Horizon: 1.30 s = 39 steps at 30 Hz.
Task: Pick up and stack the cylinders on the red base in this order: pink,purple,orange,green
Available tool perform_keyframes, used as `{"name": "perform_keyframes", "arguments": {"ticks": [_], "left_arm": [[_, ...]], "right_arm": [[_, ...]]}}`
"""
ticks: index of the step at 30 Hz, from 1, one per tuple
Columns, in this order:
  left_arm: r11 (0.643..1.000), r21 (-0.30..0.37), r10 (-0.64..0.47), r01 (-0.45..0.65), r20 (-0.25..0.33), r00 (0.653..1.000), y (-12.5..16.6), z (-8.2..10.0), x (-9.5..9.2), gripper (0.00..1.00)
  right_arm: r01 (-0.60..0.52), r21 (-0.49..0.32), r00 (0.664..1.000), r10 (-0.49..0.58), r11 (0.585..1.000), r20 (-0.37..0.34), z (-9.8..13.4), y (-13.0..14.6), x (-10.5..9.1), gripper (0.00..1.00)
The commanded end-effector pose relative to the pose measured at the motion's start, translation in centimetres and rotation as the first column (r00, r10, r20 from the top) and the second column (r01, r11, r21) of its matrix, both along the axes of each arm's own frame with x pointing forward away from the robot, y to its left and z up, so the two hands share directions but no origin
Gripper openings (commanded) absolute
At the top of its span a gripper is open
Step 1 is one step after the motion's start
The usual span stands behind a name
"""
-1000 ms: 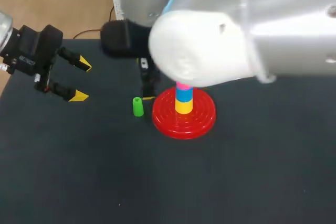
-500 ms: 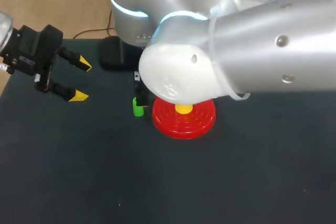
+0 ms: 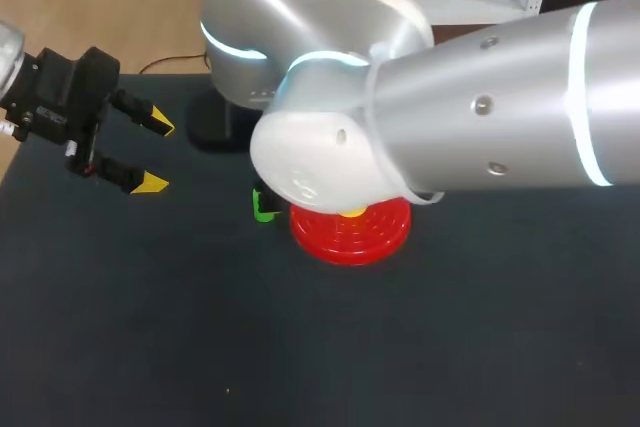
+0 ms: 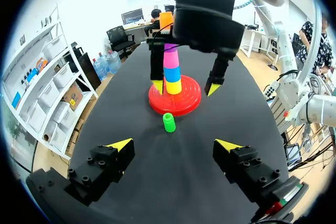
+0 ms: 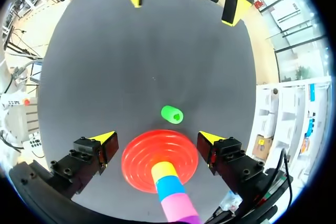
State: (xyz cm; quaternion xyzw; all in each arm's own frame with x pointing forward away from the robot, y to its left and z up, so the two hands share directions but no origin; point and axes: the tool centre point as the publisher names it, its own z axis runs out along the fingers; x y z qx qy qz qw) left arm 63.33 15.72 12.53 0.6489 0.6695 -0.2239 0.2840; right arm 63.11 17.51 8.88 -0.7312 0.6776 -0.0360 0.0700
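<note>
The red base (image 4: 176, 100) carries a stack of yellow, blue and pink cylinders (image 4: 171, 72), with purple and orange pieces higher up by the gripper body. My right gripper (image 4: 185, 86) stands open over the base, its fingers on either side of the stack. In its own view the stack (image 5: 170, 186) rises between the right gripper (image 5: 156, 138) tips. The green cylinder (image 5: 171, 114) stands on the table just left of the base (image 5: 157, 158), also the green cylinder (image 4: 168, 123). My left gripper (image 3: 155, 155) is open and empty at the table's far left. The right arm (image 3: 400, 127) hides part of the base (image 3: 350, 237).
A dark table top (image 3: 300, 347) surrounds the base. Free surface lies between the green cylinder (image 3: 264, 210) and my left gripper (image 4: 173, 145), and across the whole near side.
In the head view my right arm has swung across and lower, and now covers the stack that showed a second ago. The left gripper and the green cylinder have stayed put.
</note>
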Motion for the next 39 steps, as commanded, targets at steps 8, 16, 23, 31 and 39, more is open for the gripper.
{"name": "perform_keyframes", "arguments": {"ticks": [8, 16, 23, 31, 39], "left_arm": [[1.000, 0.000, 0.000, 0.000, 0.001, 1.000, 0.0, 0.0, 0.0, 1.00], [1.000, 0.000, 0.000, 0.000, 0.001, 1.000, 0.0, 0.0, 0.0, 1.00], [1.000, 0.000, 0.000, 0.000, 0.001, 1.000, 0.0, 0.0, 0.0, 1.00], [1.000, 0.000, 0.000, 0.000, 0.001, 1.000, 0.0, 0.0, 0.0, 1.00], [1.000, 0.000, 0.000, 0.000, 0.001, 1.000, 0.0, 0.0, 0.0, 1.00]], "right_arm": [[0.033, 0.023, 0.999, -0.033, 0.999, -0.008, -1.2, 0.9, 1.7, 1.00], [0.041, 0.012, 0.999, -0.041, 0.999, -0.012, -2.8, 1.1, 2.3, 1.00], [0.043, 0.003, 0.999, -0.043, 0.999, -0.031, -4.0, 1.0, 2.2, 1.00], [0.060, -0.005, 0.997, -0.061, 0.998, -0.053, -5.0, 1.0, 2.7, 1.00], [0.042, -0.004, 0.997, -0.043, 0.999, -0.070, -5.6, 1.2, 2.6, 1.00]]}}
